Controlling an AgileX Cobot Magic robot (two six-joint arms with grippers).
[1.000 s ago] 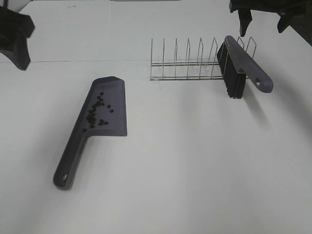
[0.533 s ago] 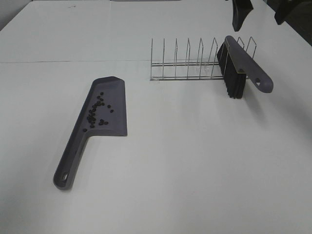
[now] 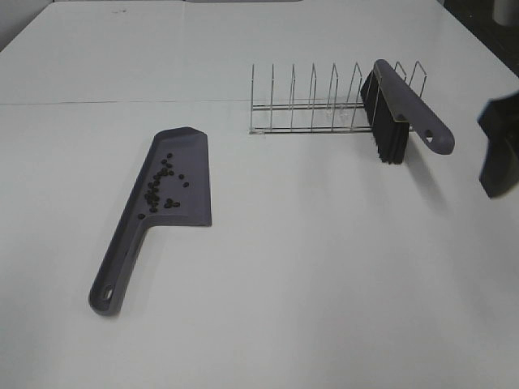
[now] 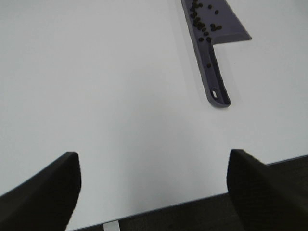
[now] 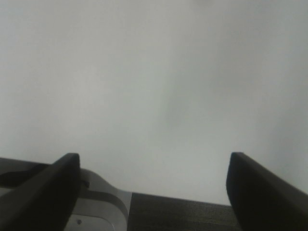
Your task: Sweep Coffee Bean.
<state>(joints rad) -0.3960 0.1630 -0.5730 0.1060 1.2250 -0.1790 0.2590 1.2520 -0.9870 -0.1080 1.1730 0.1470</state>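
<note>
The grey-purple dustpan (image 3: 180, 174) lies on the white table, left of the middle, its handle (image 3: 113, 271) pointing toward the near edge. Several coffee beans (image 3: 160, 185) sit in its pan; the left wrist view shows them too (image 4: 202, 21), far ahead of my open, empty left gripper (image 4: 151, 192), which hangs over the table's edge. The brush (image 3: 401, 113) leans in the wire rack (image 3: 308, 109), bristles down. My right gripper (image 5: 151, 192) is open over bare table with nothing between its fingers. A dark part of the right arm (image 3: 499, 150) shows at the right edge, beyond the brush.
The table edge (image 4: 192, 202) runs under the left fingers. In the right wrist view a grey base piece (image 5: 96, 202) sits by the table edge. A thin seam (image 3: 122, 102) crosses the table behind the dustpan.
The left gripper has left the top left of the high view. The right gripper has moved from the top right, and a dark part now shows lower at the right edge. Dustpan, beans and brush are unmoved.
</note>
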